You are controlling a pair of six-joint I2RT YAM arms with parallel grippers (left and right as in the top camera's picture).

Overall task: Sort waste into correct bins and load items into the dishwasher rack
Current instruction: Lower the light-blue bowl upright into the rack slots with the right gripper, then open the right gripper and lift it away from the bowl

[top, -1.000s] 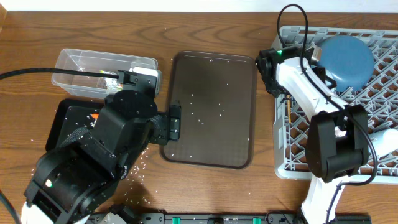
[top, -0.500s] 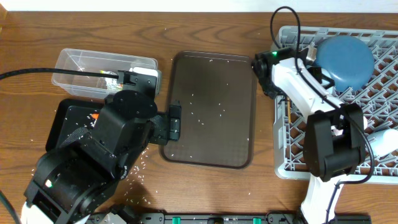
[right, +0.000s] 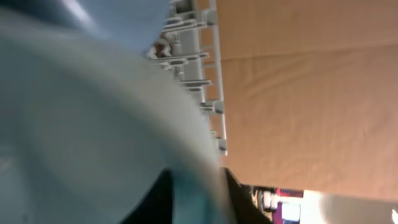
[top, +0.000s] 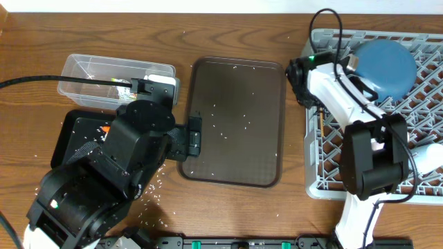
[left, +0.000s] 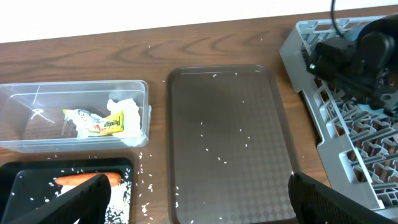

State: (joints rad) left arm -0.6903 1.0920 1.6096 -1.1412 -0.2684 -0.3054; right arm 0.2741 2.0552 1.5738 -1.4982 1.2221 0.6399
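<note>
The right claw [right: 196, 186] has a dark finger on either side of a pale, blurred rim that looks to be the blue dish [top: 384, 66]. Whether it is clamped on that rim or loose around it, I cannot tell. The dish shows as a smooth round disc at about 12 o'clock on the rack [top: 422, 117], a grey plastic lattice of pegs filling the 3 o'clock side of the desk [top: 228, 28]. I judge the dish stiff, fairly heavy, probably slippery and apt to chip against the pegs. The rim is the place to pinch it, one finger inside and one outside, since the rounded face offers no purchase.

The left claw [left: 198, 183] hangs with its fingers wide apart and nothing between them, at the 9 o'clock edge of the brown serving tray [left: 230, 124], a rounded rectangle with a fine checked texture. At 10 o'clock the clear tub [left: 25, 99], thin see-through plastic, holds the crinkly snack wrapper [left: 102, 122] and the soft crumpled tissue [left: 124, 104]. At 8 o'clock the shallow black tray [left: 25, 169] holds the carrot [left: 84, 179] among rice grains [left: 121, 205], with more grains scattered over the serving tray and desk
</note>
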